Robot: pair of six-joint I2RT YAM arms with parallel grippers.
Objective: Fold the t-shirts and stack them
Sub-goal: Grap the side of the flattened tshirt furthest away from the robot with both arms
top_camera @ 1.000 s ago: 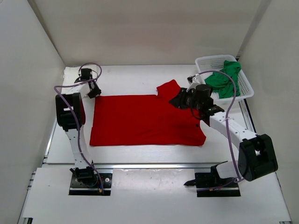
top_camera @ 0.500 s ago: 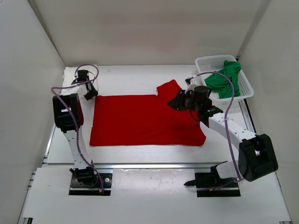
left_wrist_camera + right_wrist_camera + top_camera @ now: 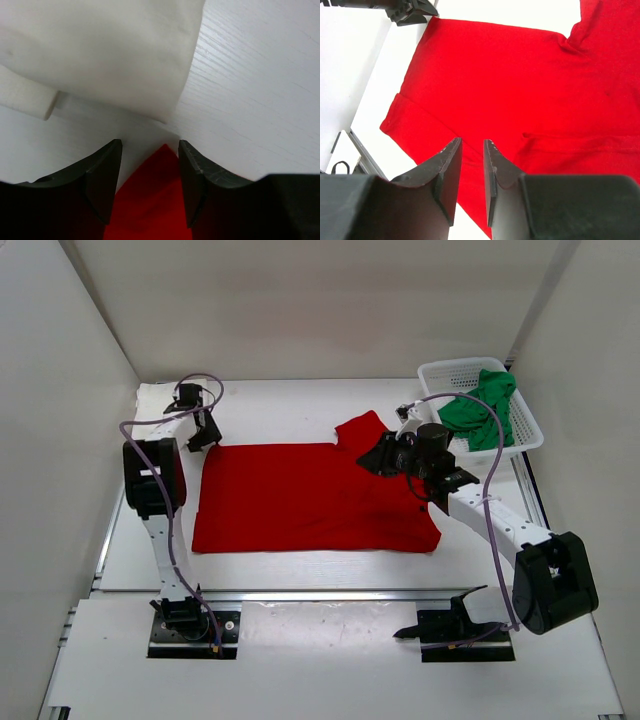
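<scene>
The red shirt lies spread flat on the table, roughly in the middle between the two arms, with one sleeve sticking out toward the far side near its right end. The left gripper sits at the shirt's far-left corner. In the left wrist view its fingers stand apart, and the pointed tip of the red cloth lies in the gap between them, unclamped. Just beyond that tip, an edge of the cream-white shirt lies on the table (close to the red corner, though whether the two touch cannot be told). The right gripper hangs over the shirt's far-right part, near the base of the sleeve. From its own camera the fingers are only narrowly parted, with nothing held between them, and the red cloth shows through the slit from below. The same view catches the left gripper at the far corner of the shirt. The green shirt is bunched up in the white mesh basket at the far-right corner of the table, part of it draped over the rim, well apart from the red one.
</scene>
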